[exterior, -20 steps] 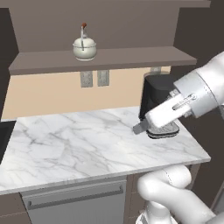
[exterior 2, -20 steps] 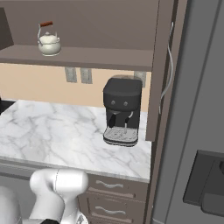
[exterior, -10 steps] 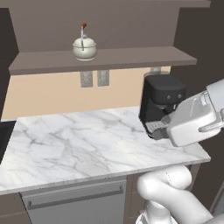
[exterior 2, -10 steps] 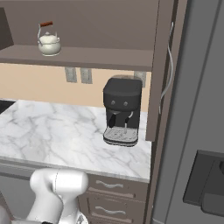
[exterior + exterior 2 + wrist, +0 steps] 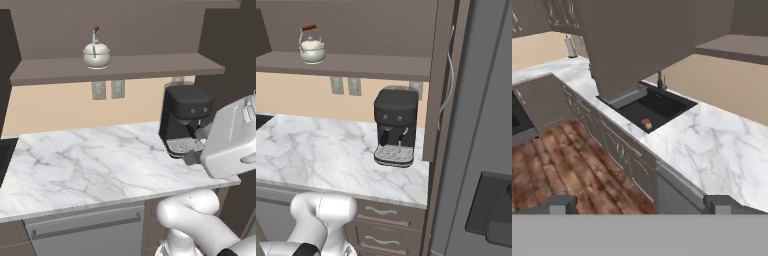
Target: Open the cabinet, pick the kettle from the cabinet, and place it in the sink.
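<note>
The cabinet (image 5: 125,67) stands open, its brown shelf bare to the room and its right door (image 5: 437,75) swung out edge-on. On that shelf sits the cream kettle (image 5: 96,54) (image 5: 312,48), upright, with its reddish handle raised. My gripper (image 5: 194,156) is open and holds nothing. It hangs low at the counter's right end beside the coffee machine, well below and right of the kettle. In the hand view the gripper (image 5: 641,204) looks along the counter at the black sink (image 5: 654,107), with a swung-out brown door panel (image 5: 632,45) above the basin.
A black coffee machine (image 5: 185,120) (image 5: 396,127) stands on the marble counter (image 5: 85,170) at its right end. A small reddish object (image 5: 646,123) lies in the basin. The faucet (image 5: 660,80) rises behind the sink. A grey front with a bar handle (image 5: 85,227) sits under the counter.
My hand has sunk and swung to the right, toward the camera, passing in front of the coffee machine. The kettle and the cabinet have not moved.
</note>
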